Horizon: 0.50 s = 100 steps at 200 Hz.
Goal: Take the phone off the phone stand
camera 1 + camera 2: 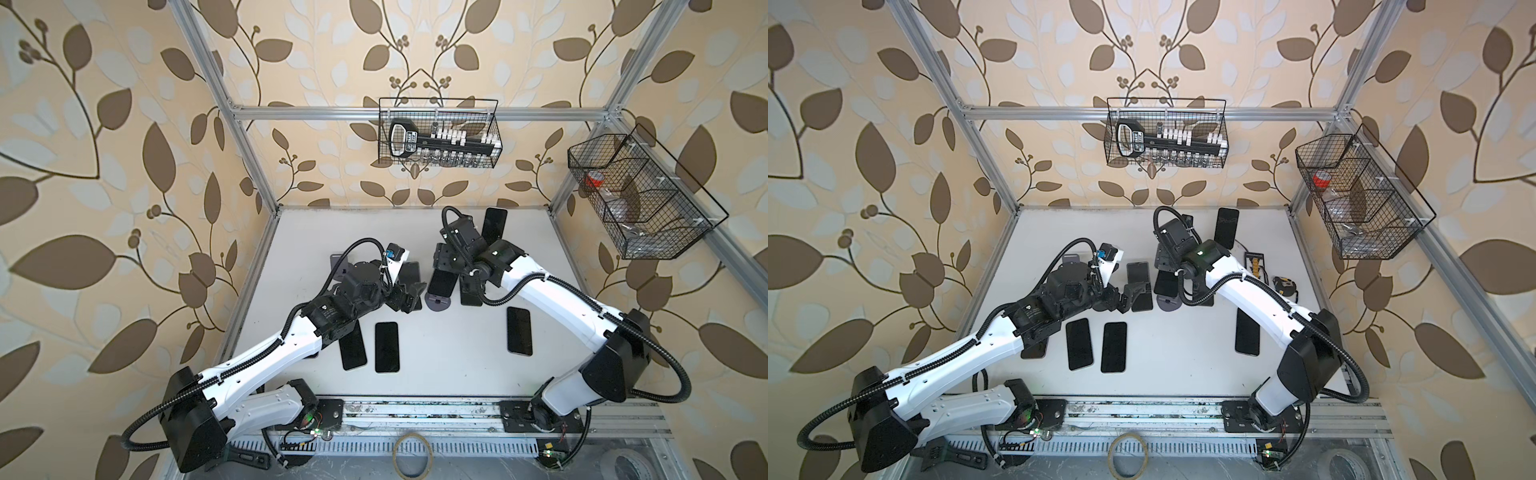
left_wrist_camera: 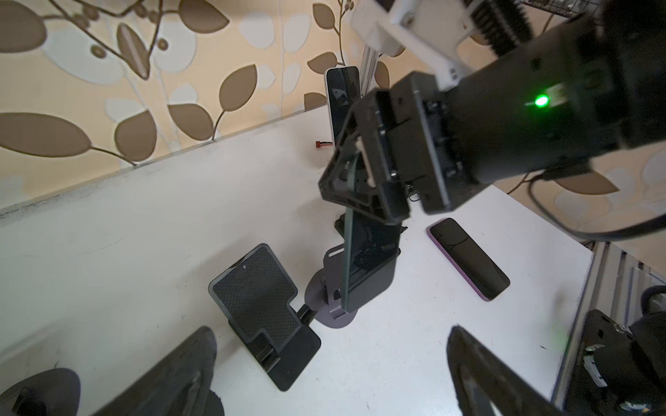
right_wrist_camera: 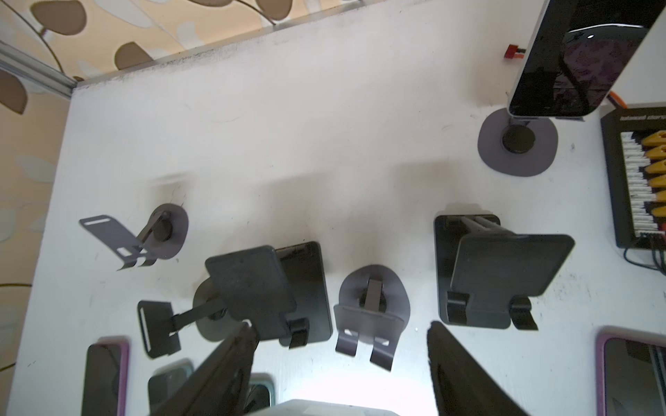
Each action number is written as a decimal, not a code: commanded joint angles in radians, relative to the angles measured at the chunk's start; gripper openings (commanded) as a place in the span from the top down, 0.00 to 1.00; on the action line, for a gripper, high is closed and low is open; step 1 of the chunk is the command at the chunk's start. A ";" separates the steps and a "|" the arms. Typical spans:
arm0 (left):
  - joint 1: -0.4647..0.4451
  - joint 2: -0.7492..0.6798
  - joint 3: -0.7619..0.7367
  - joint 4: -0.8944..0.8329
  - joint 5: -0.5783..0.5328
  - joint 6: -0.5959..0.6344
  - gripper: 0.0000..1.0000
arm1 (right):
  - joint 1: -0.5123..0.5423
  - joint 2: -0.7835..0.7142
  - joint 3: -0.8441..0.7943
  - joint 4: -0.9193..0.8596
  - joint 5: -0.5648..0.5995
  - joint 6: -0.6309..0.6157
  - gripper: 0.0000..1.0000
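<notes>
My right gripper (image 2: 360, 173) is shut on the phone (image 2: 364, 259), a dark slab held by its upper end. The phone hangs nearly upright, just over the grey round-based phone stand (image 2: 335, 317). In the right wrist view the stand's cradle (image 3: 373, 313) shows bare, and the left wrist view shows the right gripper (image 3: 340, 327) above it. Whether the phone's lower end still touches the lip I cannot tell. In both top views the phone (image 1: 442, 282) (image 1: 1165, 284) sits mid-table. My left gripper (image 2: 331, 345) is open and empty, just left of the stand (image 1: 438, 301).
A second phone (image 1: 494, 226) stands on a stand at the back. Several phones lie flat on the table (image 1: 449, 353), such as one (image 1: 386, 347) and another (image 1: 519, 336). Empty black stands (image 2: 259, 306) (image 3: 501, 273) flank the grey one. A charger board (image 1: 1254, 264) lies right.
</notes>
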 commanded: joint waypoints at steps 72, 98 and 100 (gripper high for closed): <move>-0.007 -0.317 0.030 -0.413 -0.093 -0.106 0.01 | 0.221 -0.108 -0.008 -0.237 -0.127 0.195 0.65; -0.007 -0.402 0.007 -0.493 -0.088 -0.141 0.01 | 0.264 -0.074 -0.058 -0.231 -0.171 0.209 0.65; -0.007 -0.409 0.008 -0.502 -0.088 -0.146 0.01 | 0.266 -0.071 -0.061 -0.229 -0.176 0.209 0.65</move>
